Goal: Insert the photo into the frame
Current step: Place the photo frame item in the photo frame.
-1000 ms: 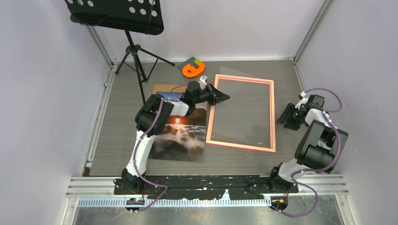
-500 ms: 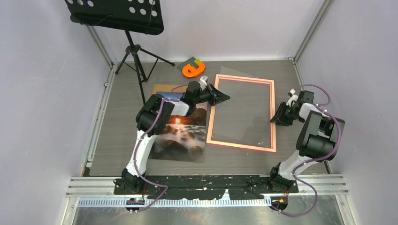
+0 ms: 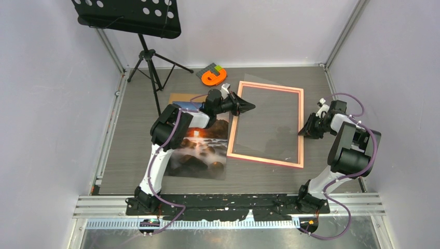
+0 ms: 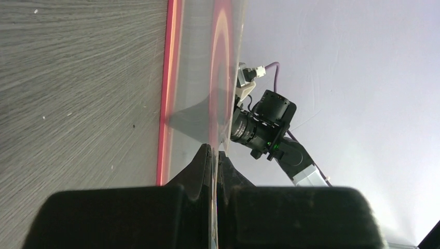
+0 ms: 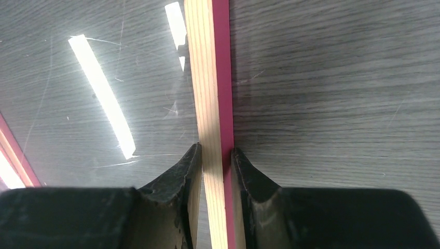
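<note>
The photo (image 3: 200, 148), a sunset seascape print, lies flat on the table left of the frame, partly under my left arm. The frame (image 3: 264, 160) with its salmon-pink border lies right of it. A clear sheet (image 3: 267, 122) rests over the frame's opening. My left gripper (image 3: 251, 107) reaches over the frame's left rail and is shut on the sheet's edge (image 4: 228, 78), which runs between the fingertips (image 4: 215, 150). My right gripper (image 3: 302, 132) is at the frame's right rail (image 5: 207, 78), and its jaws (image 5: 215, 150) are closed on the wood and pink sides.
A brown backing board (image 3: 179, 97) pokes out behind the photo. A small orange tape-like object (image 3: 214, 75) lies at the back. A black music stand (image 3: 129, 15) on a tripod (image 3: 150, 67) stands at the back left. Walls close in on both sides.
The right gripper has come in from the right onto the frame's right rail and narrowed around it. The frame's near end has shifted slightly. The left arm has stayed still.
</note>
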Tool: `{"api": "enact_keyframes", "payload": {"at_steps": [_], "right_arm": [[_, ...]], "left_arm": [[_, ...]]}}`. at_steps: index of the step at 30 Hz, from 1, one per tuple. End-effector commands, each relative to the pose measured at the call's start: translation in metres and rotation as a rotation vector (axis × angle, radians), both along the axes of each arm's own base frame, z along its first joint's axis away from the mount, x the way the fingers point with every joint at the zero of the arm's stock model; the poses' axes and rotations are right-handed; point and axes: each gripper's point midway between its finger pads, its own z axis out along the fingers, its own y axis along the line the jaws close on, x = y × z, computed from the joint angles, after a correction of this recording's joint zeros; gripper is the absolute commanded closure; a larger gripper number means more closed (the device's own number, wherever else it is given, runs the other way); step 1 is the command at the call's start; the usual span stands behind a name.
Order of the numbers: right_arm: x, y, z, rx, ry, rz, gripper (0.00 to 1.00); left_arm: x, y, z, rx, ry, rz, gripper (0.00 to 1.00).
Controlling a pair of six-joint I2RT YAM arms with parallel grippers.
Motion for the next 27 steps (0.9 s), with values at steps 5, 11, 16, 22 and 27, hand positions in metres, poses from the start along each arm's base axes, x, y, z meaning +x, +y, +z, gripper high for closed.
{"api": "enact_keyframes", "payload": {"at_steps": [5,11,16,22,27], "right_arm": [[0.015,0.003,0.015,0.028,-0.064,0.015,0.79],[0.014,0.003,0.016,0.025,-0.063,0.015,0.67],[0.014,0.004,0.019,0.035,-0.07,0.018,0.52],[0.013,0.006,0.021,0.05,-0.074,0.02,0.46],[0.013,0.008,0.021,0.062,-0.075,0.024,0.46]], "left_arm": [[-0.002,-0.009,0.027,-0.058,-0.097,-0.046,1.0],[-0.002,-0.011,0.014,-0.029,-0.12,-0.063,1.0],[-0.002,-0.012,0.005,-0.002,-0.139,-0.071,1.0],[-0.002,-0.01,-0.005,0.028,-0.147,-0.074,1.0],[-0.003,-0.01,-0.014,0.053,-0.147,-0.077,1.0]]}}
